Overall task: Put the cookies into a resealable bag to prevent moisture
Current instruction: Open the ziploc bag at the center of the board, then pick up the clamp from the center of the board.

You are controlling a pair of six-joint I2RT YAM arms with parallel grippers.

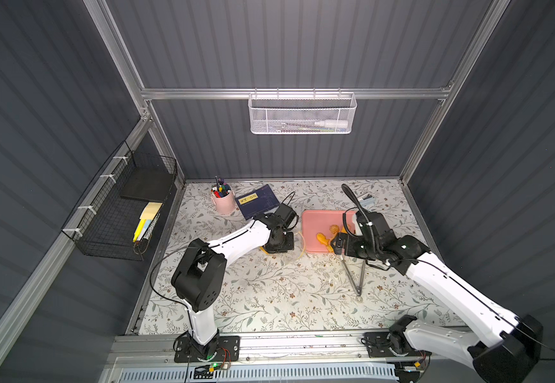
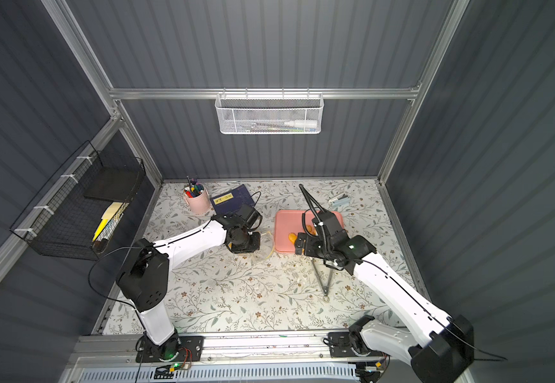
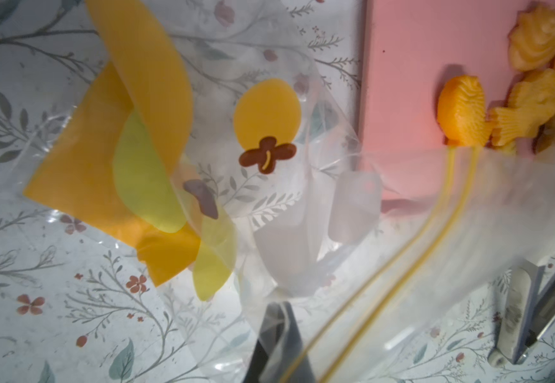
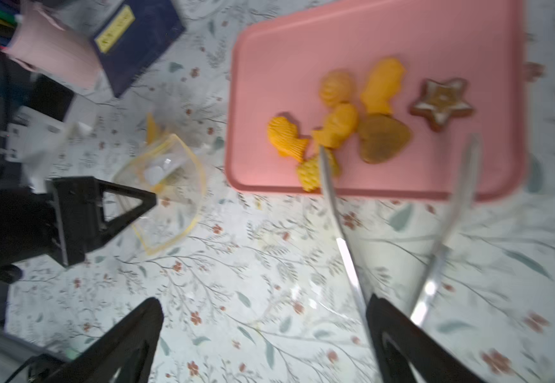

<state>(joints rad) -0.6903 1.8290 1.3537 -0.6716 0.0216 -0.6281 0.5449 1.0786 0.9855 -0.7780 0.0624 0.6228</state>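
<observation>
Several cookies (image 4: 339,122), yellow-orange plus a brown heart and a brown star (image 4: 442,102), lie on the pink tray (image 4: 269,49), also seen in both top views (image 1: 324,238) (image 2: 292,237). The clear resealable bag (image 3: 279,185) with yellow seal strips lies left of the tray, its mouth gaping toward it (image 4: 166,192). My left gripper (image 3: 279,331) is shut on the bag's film near the mouth. My right gripper (image 4: 263,300) hangs open over the table in front of the tray, nothing between its fingers. Metal tongs (image 4: 345,252) lie beside its right finger, tips on the tray.
A pink pen cup (image 1: 223,200) and a dark blue book (image 1: 258,200) stand behind the left arm. A small pale object (image 1: 365,199) lies at the back right. A black wire basket (image 1: 120,212) hangs on the left wall.
</observation>
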